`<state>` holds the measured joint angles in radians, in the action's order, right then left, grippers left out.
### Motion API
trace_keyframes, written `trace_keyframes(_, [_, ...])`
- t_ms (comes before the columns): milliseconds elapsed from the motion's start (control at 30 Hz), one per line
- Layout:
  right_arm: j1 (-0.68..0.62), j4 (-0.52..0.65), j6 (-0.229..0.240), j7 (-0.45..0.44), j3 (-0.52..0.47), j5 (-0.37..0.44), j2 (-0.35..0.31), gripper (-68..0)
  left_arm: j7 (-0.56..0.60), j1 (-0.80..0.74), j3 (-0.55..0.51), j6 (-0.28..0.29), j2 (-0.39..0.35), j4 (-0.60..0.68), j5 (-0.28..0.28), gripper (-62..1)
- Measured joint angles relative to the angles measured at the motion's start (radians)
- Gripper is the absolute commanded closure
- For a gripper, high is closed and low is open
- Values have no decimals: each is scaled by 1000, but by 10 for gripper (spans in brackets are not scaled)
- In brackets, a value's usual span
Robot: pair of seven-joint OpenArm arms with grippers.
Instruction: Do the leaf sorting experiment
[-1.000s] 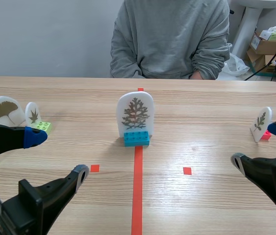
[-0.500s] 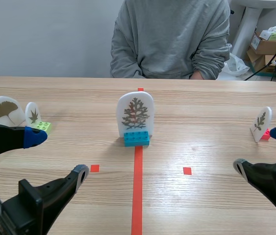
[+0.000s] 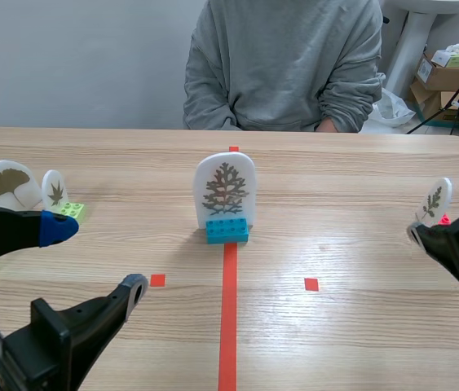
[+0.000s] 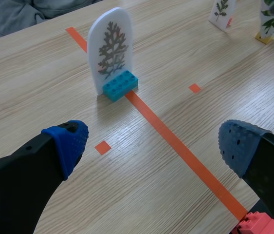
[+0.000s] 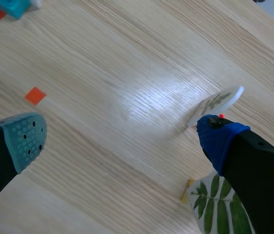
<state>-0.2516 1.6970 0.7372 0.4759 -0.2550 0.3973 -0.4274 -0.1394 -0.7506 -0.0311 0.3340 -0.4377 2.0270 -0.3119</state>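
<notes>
A white card with a fern-like leaf (image 3: 225,191) stands on a blue brick (image 3: 227,230) on the centre tape line, also ahead of my left gripper (image 4: 156,141) as the card (image 4: 110,48). My left gripper (image 3: 94,257) is open and empty at the near left. A ginkgo card (image 3: 5,183) and a small leaf card on a green brick (image 3: 55,191) stand at the far left. At the right edge a small leaf card on a red brick (image 3: 434,201) stands by my open right gripper (image 3: 449,209). In the right wrist view that card (image 5: 217,102) is just beyond the blue fingertip (image 5: 219,134) of my right gripper (image 5: 122,136).
A person in a grey sweatshirt (image 3: 282,65) sits across the table. A card with a compound leaf on a yellow base (image 5: 219,209) stands under my right finger. A loose red brick (image 4: 253,225) lies beside my left gripper's finger. Boxes (image 3: 449,73) stand behind the table.
My right gripper has moved away from me toward the small card on the red brick at the right edge. The left arm and the cards have not moved.
</notes>
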Motion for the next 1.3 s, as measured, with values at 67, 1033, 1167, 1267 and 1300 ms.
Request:
trace_keyframes(67, [75, -77, 0, 0, 54, -19, 0, -643, 0, 0, 0, 0, 0, 0, 0, -572])
trace_keyframes(1033, [802, -771, 0, -89, 668, -193, 235, -643, 0, 0, 0, 0, 3, 0, 0, -572])
trace_keyframes(1167, [827, -823, -20, -130, 703, -237, 280, -643, 0, 0, 0, 0, 3, 0, 0, -572])
trace_keyframes(1267, [830, -864, -44, -149, 718, -267, 314, -643, 0, 0, 0, 0, 3, 0, 0, -572])
trace_keyframes(1300, [830, -875, -44, -161, 723, -276, 323, -643, 0, 0, 0, 0, 3, 0, 0, -572])
